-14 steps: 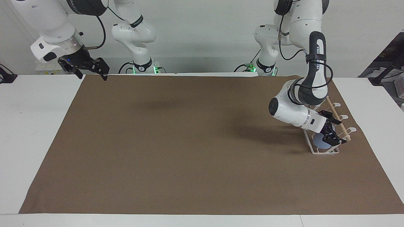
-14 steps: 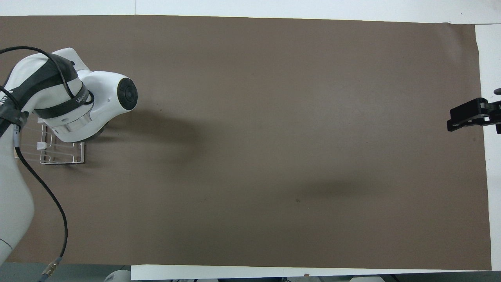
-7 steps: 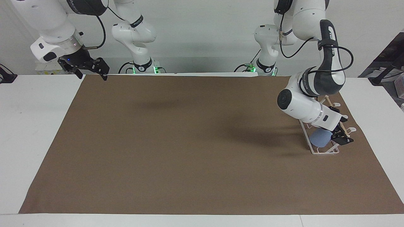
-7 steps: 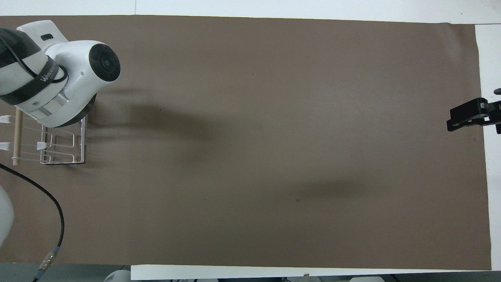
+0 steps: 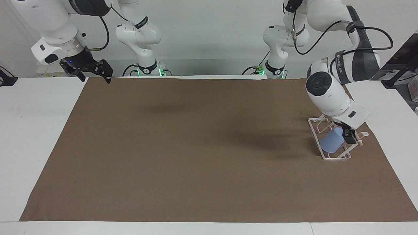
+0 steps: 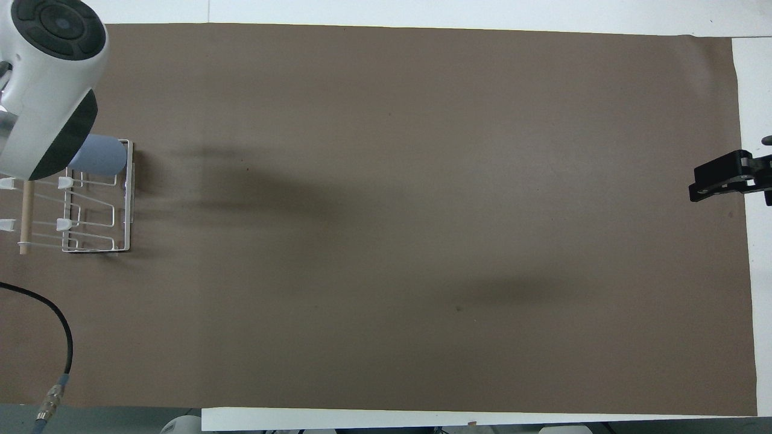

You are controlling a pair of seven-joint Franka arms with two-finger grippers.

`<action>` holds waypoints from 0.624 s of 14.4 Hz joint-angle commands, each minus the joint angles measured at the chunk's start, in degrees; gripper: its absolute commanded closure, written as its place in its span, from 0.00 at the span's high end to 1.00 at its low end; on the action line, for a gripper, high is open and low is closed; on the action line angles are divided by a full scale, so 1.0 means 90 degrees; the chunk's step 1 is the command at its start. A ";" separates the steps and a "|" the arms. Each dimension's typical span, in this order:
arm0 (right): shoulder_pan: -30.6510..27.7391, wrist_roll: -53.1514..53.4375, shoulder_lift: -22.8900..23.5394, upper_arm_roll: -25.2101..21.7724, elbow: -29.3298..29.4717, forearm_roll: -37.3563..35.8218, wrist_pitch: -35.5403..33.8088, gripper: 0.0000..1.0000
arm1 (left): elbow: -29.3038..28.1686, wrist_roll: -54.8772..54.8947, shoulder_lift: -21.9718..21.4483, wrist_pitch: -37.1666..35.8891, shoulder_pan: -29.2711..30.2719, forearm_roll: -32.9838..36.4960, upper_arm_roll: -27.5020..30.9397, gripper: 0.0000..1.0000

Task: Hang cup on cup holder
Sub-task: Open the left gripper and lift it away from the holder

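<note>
The light-blue cup (image 5: 330, 143) lies tilted on a prong of the white wire cup holder (image 5: 336, 157), at the rack's end farther from the robots. It also shows in the overhead view (image 6: 101, 155), on the cup holder (image 6: 123, 199). My left gripper (image 5: 349, 136) is right at the cup's upper end, beside the wooden dowel (image 5: 360, 142). In the overhead view the left arm's wrist hides it. My right gripper (image 5: 94, 78) hangs open and empty above the mat's edge at the right arm's end, waiting; it also shows in the overhead view (image 6: 719, 179).
The brown mat (image 5: 196, 147) covers most of the white table. The other prongs (image 6: 90, 224) of the rack are bare. The left arm's cable (image 6: 60, 337) hangs near the mat's edge nearest the robots.
The left arm has risen. The cup, earlier covered by the hand, now shows resting on the rack. The right arm has not moved.
</note>
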 commanded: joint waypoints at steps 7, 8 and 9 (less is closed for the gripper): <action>-0.0043 -0.0094 -0.0094 0.0009 -0.0109 0.0008 0.0129 1.00 | 0.0060 0.3118 -0.0545 -0.0766 0.0532 -0.3017 -0.0030 1.00; -0.0034 -0.0094 -0.0094 0.0009 -0.0109 0.0008 0.0129 1.00 | 0.0060 0.3780 -0.0623 -0.1000 0.0601 -0.3174 -0.0030 1.00; -0.0033 -0.0094 -0.0094 0.0009 -0.0100 -0.0002 0.0120 1.00 | 0.0060 0.4435 -0.0681 -0.1147 0.0688 -0.3359 -0.0030 1.00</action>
